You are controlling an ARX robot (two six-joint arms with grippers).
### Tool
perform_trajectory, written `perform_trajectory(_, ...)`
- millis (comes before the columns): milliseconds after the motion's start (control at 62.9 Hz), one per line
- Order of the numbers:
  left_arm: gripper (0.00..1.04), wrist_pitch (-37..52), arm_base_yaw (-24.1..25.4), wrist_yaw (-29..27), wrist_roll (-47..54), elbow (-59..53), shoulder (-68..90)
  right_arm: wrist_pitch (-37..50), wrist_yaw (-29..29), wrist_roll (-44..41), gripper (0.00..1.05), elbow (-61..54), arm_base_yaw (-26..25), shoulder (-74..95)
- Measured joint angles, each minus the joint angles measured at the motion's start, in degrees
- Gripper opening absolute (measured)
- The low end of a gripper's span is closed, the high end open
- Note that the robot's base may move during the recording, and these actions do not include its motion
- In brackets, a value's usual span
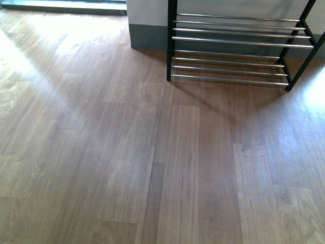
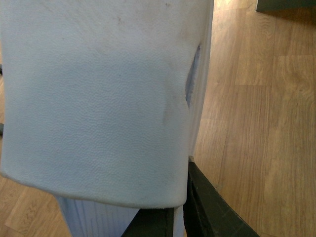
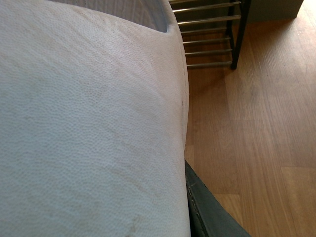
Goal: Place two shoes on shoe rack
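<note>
So it's all wood-plank floor (image 1: 101, 152) here, brownish with a big glare patch over on the left, and a white wall (image 1: 147, 10) with a grey baseboard (image 1: 147, 36) at the back. The shoe rack (image 1: 171, 46) stands on the floor against that wall, up on the right side of the front view: black frame, chrome bars, nothing on the tiers you can see. No arms show in that view. The left wrist cam is mostly filled by a pale blue-white slipper (image 2: 98, 108) with a pebbly surface. The left gripper (image 2: 180, 222) has a dark finger (image 2: 212, 207) on each side of a thin strip of it, so it looks clamped on. The right wrist cam is filled by a second pale slipper (image 3: 89, 128), touching the right gripper (image 3: 197, 212). Only one dark finger shows there, but the gripper is shut. The rack (image 3: 240, 29) is close behind.
</note>
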Motion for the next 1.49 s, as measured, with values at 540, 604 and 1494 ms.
perform_trajectory(540,0.02,0.0,0.0,0.0,-0.1,0.0,-0.1,0.0,0.0,0.0,0.02,0.0,0.0,0.0)
perform_trajectory(604,0.02,0.0,0.0,0.0,-0.1,0.0,-0.1,0.0,0.0,0.0,0.02,0.0,0.0,0.0)
perform_trajectory(1494,0.02,0.0,-0.2,0.0,-0.1,0.0,-0.1,0.0,0.0,0.0,0.02,0.0,0.0,0.0)
